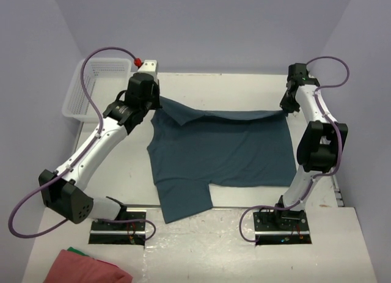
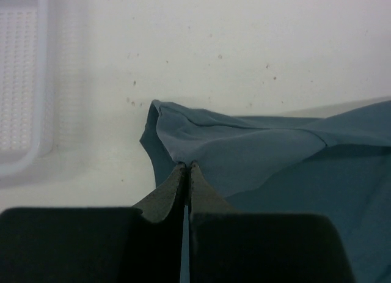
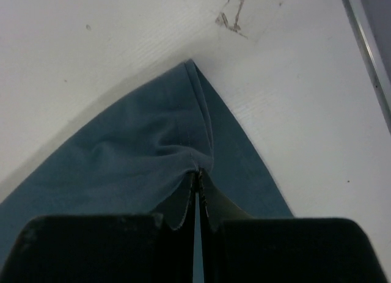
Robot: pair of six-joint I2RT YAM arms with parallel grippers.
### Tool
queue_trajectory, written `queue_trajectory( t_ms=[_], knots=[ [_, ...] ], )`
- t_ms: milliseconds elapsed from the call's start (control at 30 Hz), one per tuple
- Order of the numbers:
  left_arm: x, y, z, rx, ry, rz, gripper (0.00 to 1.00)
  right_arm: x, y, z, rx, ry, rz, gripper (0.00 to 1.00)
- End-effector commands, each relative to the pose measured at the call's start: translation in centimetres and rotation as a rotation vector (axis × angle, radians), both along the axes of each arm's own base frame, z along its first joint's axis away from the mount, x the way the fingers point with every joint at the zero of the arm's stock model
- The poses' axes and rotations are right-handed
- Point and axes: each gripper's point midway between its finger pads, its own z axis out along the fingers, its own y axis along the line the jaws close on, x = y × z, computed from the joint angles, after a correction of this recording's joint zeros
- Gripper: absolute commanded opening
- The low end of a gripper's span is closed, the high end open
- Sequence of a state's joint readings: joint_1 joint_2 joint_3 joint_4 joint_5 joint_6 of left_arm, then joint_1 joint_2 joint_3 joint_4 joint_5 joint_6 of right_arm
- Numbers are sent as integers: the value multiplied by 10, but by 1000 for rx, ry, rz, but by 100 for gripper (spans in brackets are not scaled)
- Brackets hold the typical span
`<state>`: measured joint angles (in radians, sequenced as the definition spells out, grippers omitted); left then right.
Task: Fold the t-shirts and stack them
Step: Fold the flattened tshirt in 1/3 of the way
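At the far left of the counter (image 1: 244,87), a white plastic basket (image 1: 91,87) was seen. A pink-red cloth (image 1: 85,268) was seen at the near left corner. Neither one was touched.

Next to the basket, the left arm (image 1: 104,136) was stretched out. The left jaws were shut tight on the far left corner of the dark teal-blue t-shirt (image 1: 226,151), with a thin pinch of cloth between them. The t-shirt was spread in the middle of the counter, between the two arms, with one sleeve pointed at the near edge. Its far edge was lifted a little and pulled into a line from one arm to the other. On the right arm (image 1: 317,142), the right jaws were clamped on the far right corner in the same way.

It looked as if the far edge was meant to be brought over to the near edge, so the t-shirt would be folded in half. To do that well, both corners should be carried together at the same speed. The edge should be held straight but not tugged hard. The jaws should be opened only once the cloth is lying flat.
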<state>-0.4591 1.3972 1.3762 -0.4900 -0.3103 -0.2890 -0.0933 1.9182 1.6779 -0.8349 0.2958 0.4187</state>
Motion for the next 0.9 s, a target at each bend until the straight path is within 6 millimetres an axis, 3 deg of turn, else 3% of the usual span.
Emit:
queue_trajectory(
  t_ms=[0,233,267,300,333,400,433,467,500,600,633,767,800,833,867],
  knots=[
    [-22,-7,-1,-79,17,-30,0,-9,11,22,24,-89,-13,0],
    [-76,-31,-65,-171,227,-98,0,-44,25,10,53,-82,-1,0],
    [-83,-30,-66,-174,230,-83,0,-47,27,10,55,-84,5,0],
    [-94,-37,-74,-172,249,-88,0,-56,26,8,45,-84,-8,6],
    [-98,-26,-72,-150,229,-29,8,-59,24,9,23,-95,-28,14],
    [-109,-18,-74,-115,205,41,24,-67,23,13,18,-120,-39,48],
    [-114,-13,-69,-126,193,64,43,-69,17,15,-9,-124,-63,65],
    [-117,-9,-68,-135,194,86,49,-71,16,17,-16,-127,-67,90],
    [-120,-6,-66,-138,194,101,51,-71,15,21,-23,-136,-68,99],
    [-125,4,-51,-170,137,166,65,-66,18,37,-22,-190,-54,99],
    [-125,17,-49,-151,116,223,69,-62,22,41,-18,-203,-37,99],
    [-114,22,-48,-116,69,260,63,-41,36,42,-1,-203,22,98],
    [-108,21,-47,-93,63,260,54,-37,43,37,34,-198,50,77],
    [-99,16,-60,-47,89,271,21,-34,48,33,56,-190,69,45],
    [-93,12,-67,-26,106,270,0,-28,52,27,79,-186,83,12]
  ],
)
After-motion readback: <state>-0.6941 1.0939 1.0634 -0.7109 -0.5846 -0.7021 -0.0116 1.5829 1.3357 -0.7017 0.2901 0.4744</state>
